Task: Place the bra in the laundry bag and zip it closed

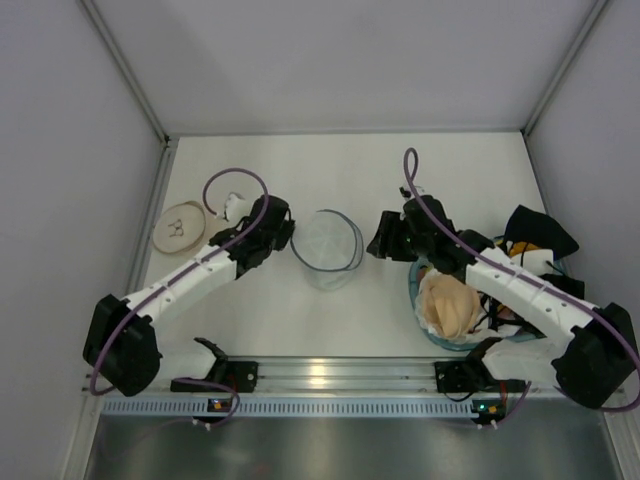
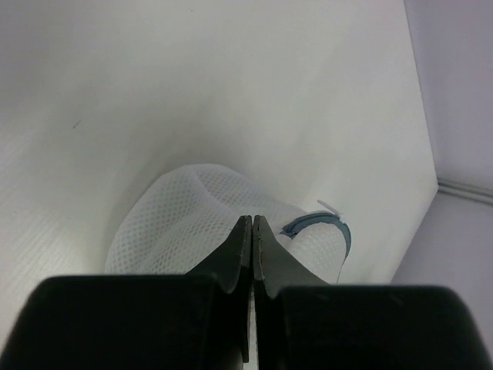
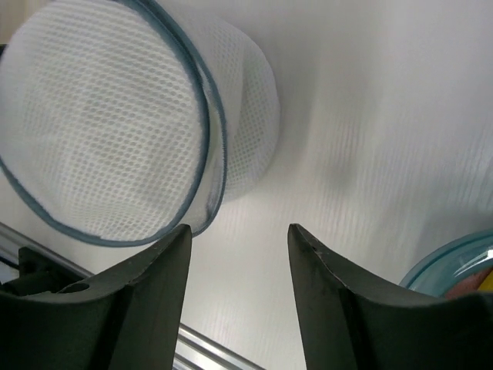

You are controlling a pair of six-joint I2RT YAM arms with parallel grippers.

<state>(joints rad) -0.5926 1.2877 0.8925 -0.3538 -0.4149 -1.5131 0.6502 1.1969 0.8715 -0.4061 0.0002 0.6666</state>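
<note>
The laundry bag [image 1: 327, 245], a round pouch of white mesh with a thin blue-grey rim, stands mid-table. My left gripper [image 1: 290, 238] is at its left edge. In the left wrist view its jaws [image 2: 253, 218] are closed together, with the mesh [image 2: 169, 223] puckered up to the tips. My right gripper [image 1: 378, 243] is just right of the bag, open and empty [image 3: 239, 231], with the bag [image 3: 100, 131] beside its left finger. The beige bra [image 1: 448, 303] lies in the blue basket [image 1: 415, 300] under my right arm.
A black garment [image 1: 540, 232] lies at the basket's far right. A flat round beige item [image 1: 180, 228] lies by the left arm. The basket's rim shows in the right wrist view [image 3: 447, 262]. Grey walls enclose the table.
</note>
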